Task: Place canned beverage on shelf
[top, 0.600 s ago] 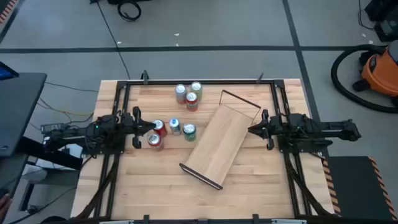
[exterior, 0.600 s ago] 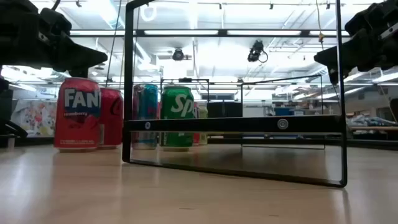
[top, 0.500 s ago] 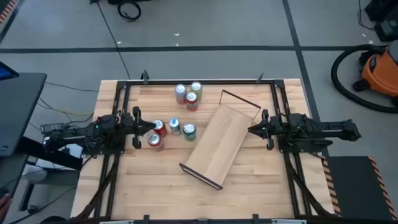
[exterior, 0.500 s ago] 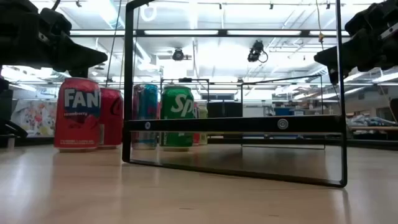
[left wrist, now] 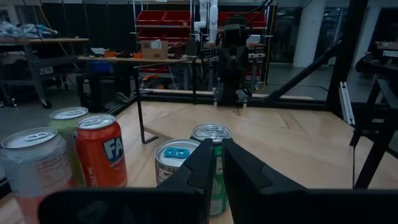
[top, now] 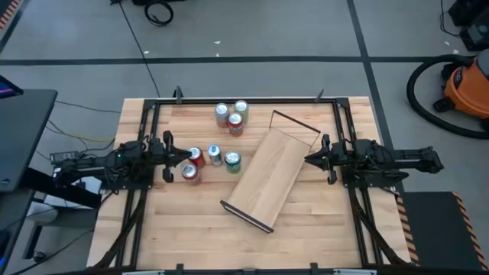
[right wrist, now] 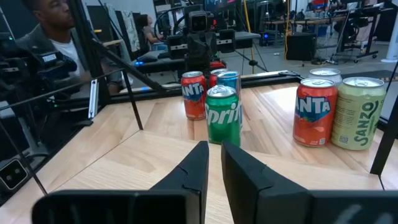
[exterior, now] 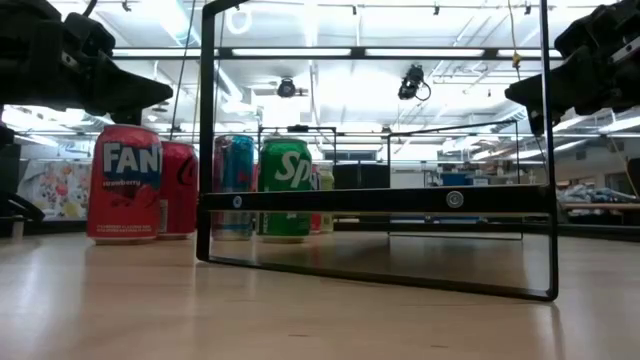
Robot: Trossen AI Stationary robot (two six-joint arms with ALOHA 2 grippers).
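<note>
The shelf (top: 269, 176), a light-wood plank with black wire end frames, lies slantwise on the table's middle; the low view shows its near frame (exterior: 375, 200). Just left of it stand a Sprite can (top: 232, 161), a blue-topped can (top: 215, 155) and two red cans (top: 194, 165). Three more cans (top: 232, 116) stand near the far edge. My left gripper (top: 182, 156) is shut and empty, beside the red cans and higher than their tops (exterior: 160, 95). My right gripper (top: 308, 160) is shut and empty at the shelf's right side. The wrist views show both pairs of fingers closed (left wrist: 218, 146) (right wrist: 215, 148).
Black frame rails (top: 244, 100) run along the table's far, left and right sides. The bare wooden tabletop (top: 191, 221) shows left of and in front of the shelf. A person (right wrist: 53, 25) sits beyond the table's left side. An orange vacuum (top: 466, 84) stands on the floor.
</note>
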